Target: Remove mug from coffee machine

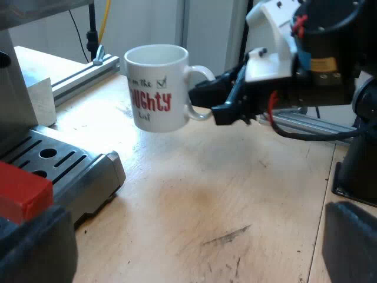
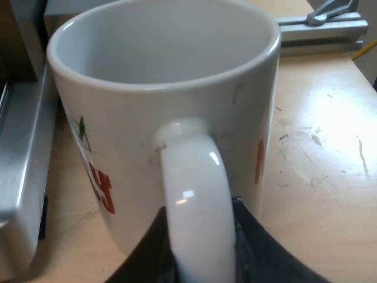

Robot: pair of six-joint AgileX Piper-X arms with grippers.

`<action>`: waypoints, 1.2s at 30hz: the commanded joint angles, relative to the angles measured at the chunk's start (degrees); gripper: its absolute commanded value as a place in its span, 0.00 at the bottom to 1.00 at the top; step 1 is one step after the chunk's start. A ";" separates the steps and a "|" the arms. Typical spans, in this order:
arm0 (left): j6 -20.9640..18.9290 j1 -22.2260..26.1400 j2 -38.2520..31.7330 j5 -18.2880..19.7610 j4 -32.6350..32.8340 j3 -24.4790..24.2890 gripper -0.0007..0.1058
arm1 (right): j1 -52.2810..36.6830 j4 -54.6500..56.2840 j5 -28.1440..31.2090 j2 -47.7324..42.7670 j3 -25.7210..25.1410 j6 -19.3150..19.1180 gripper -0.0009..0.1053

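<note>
A white mug with red lettering stays upright, seemingly just above the wooden table and clear of the espresso machine's drip tray. My right gripper is shut on the mug's handle, with a black finger pressed to each side of it. The mug is empty inside. My left gripper stands open low over the table beside the drip tray, nothing between its fingers. The holder's red handle end shows close to one left finger.
An aluminium rail runs along the table edge beyond the mug, also seen as the rail past the mug's rim. The machine's metal tray edge lies close beside the mug. A dark base stands on the table.
</note>
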 commanded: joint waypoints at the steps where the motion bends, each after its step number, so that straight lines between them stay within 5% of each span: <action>1: -0.53 -0.18 -0.05 -0.78 -0.65 -0.16 0.81 | -1.40 -6.89 -0.37 0.23 -0.28 -2.13 0.01; 4: -0.53 -0.18 -0.05 -0.78 -0.65 -0.16 0.81 | -7.75 -15.66 -8.03 5.97 0.71 -6.05 0.01; 10: -0.53 -0.18 -0.05 -0.78 -0.65 -0.02 0.81 | -12.44 -25.17 -13.40 13.28 0.71 -10.80 0.01; 24: -0.53 -0.18 0.22 -0.78 -1.42 0.85 0.81 | -16.72 -40.77 -17.77 29.95 0.71 -11.06 0.01; 30: -0.53 -0.18 0.22 -7.27 -1.00 0.90 0.81 | -16.72 -40.18 -17.77 30.85 0.71 -11.06 0.01; 36: -0.53 -0.18 0.22 -7.31 -1.01 0.90 0.81 | -16.72 -38.92 -19.78 30.85 0.71 -11.06 0.01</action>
